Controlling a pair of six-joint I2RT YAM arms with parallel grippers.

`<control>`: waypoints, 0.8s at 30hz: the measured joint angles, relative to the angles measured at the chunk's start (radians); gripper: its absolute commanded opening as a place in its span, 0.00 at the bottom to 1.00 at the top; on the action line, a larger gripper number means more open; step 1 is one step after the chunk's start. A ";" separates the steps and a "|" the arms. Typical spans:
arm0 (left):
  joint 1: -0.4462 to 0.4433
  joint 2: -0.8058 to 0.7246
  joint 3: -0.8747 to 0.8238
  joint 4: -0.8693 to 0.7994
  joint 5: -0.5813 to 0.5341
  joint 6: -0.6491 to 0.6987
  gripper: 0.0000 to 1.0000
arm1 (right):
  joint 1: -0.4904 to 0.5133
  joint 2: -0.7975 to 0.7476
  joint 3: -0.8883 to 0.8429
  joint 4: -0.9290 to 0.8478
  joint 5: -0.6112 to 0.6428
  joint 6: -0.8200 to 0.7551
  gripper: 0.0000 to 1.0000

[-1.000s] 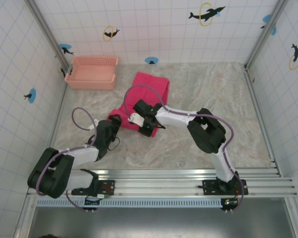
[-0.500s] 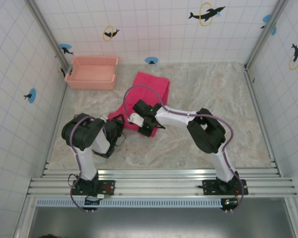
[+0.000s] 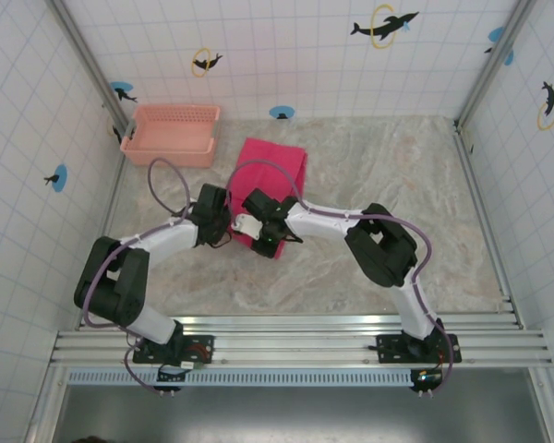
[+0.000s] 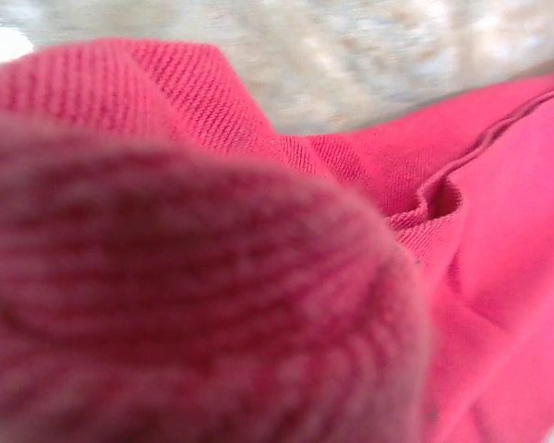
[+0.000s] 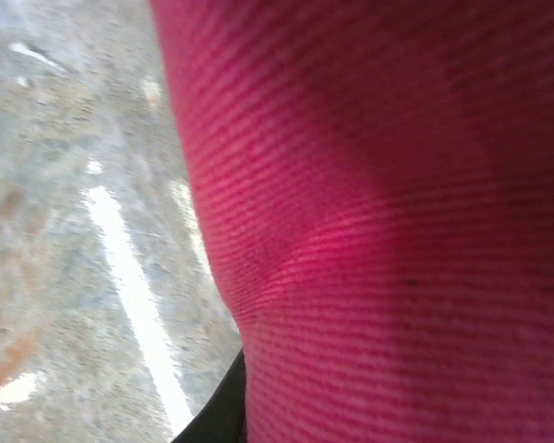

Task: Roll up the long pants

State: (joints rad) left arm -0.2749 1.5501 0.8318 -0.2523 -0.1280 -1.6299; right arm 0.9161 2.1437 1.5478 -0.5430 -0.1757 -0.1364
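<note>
The long pants (image 3: 275, 166), bright magenta cloth folded into a narrow strip, lie on the marble table top from near the basket down to the middle. My left gripper (image 3: 226, 226) sits at the strip's near left corner, shut on the cloth. A bulging fold of the pants (image 4: 194, 295) hides its fingers in the left wrist view. My right gripper (image 3: 266, 242) is at the near end of the strip, close beside the left one, shut on the cloth. Ribbed pants fabric (image 5: 397, 231) covers it in the right wrist view, with a dark finger edge (image 5: 217, 425) showing beneath.
A pale salmon-pink lattice basket (image 3: 171, 134) stands at the back left against the tiled wall. Tiled walls close in the table on three sides. Bare marble (image 3: 406, 185) lies to the right of the pants and in front of both grippers.
The left gripper shifted a little at the pants' near left corner and closed there. The near left lobe of cloth drew in and the strip shifted slightly left. The right gripper barely moved.
</note>
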 measured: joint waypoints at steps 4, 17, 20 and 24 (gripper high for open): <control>0.011 0.117 0.118 -0.267 0.027 -0.048 0.00 | 0.010 -0.010 -0.014 -0.002 -0.002 -0.006 0.00; 0.014 0.146 0.143 -0.364 0.061 -0.178 0.00 | -0.024 -0.069 -0.098 0.024 0.013 -0.006 0.99; 0.016 0.154 0.147 -0.369 0.064 -0.179 0.00 | -0.046 -0.107 -0.116 -0.043 0.084 -0.010 0.99; 0.020 0.166 0.161 -0.386 0.068 -0.179 0.00 | -0.078 -0.192 -0.144 -0.138 0.227 -0.013 0.99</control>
State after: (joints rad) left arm -0.2550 1.7164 0.9932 -0.6384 -0.0605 -1.8084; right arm 0.8379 1.9522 1.4040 -0.6815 0.0517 -0.1490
